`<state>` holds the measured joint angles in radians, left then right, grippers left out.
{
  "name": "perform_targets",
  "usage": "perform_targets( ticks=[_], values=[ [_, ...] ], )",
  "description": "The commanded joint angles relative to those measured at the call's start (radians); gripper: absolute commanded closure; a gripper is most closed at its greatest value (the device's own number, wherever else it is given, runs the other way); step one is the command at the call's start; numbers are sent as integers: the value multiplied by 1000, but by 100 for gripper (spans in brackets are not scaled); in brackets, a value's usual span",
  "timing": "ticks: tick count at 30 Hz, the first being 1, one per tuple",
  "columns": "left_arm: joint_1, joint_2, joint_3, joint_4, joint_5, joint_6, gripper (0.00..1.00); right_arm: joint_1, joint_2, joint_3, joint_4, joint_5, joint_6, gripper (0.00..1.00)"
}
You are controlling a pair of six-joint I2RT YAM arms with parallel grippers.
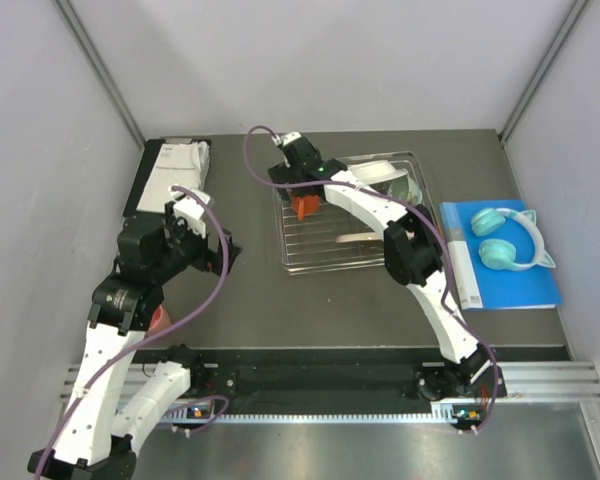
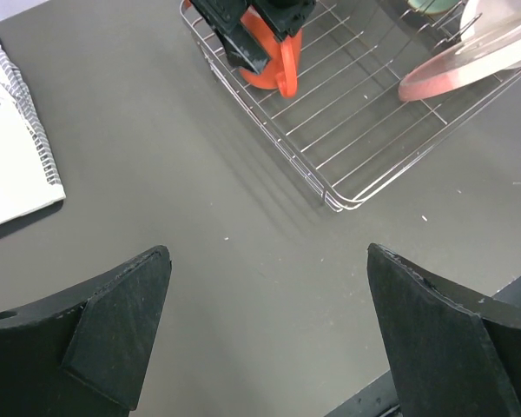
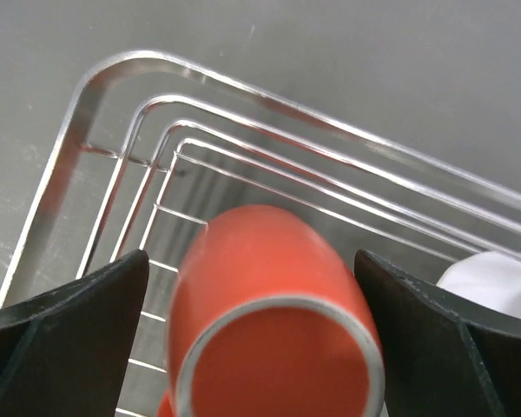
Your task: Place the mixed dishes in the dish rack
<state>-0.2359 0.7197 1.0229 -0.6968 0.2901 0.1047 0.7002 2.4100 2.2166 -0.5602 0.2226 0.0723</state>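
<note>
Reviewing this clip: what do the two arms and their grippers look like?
The left arm and right arm have white link shells with black joints. A purple cable loops loosely along each one. The left gripper and right gripper carry matte black, wedge-shaped fingers. No lettering is readable on either.

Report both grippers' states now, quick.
Left gripper: open, empty.
Right gripper: open, fingers either side of the orange mug, not gripping it.

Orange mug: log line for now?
right hand: open, straddling orange mug | orange mug: in dish rack | left hand: open, empty
</note>
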Motion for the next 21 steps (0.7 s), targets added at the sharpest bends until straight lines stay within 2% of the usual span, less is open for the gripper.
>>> perform_targets(
  ticks=[1,13,21],
  values=[
    [4,-20,8,43,0,-3,1,15,-57,-6,45,12,-3,0],
    [9,-14,38,11,-23,33,1,62,-193,20,26,147,-103,0],
    [9,-5,127,-157,-233,115,1,105,-369,-72,39,233,-137,0]
  ],
)
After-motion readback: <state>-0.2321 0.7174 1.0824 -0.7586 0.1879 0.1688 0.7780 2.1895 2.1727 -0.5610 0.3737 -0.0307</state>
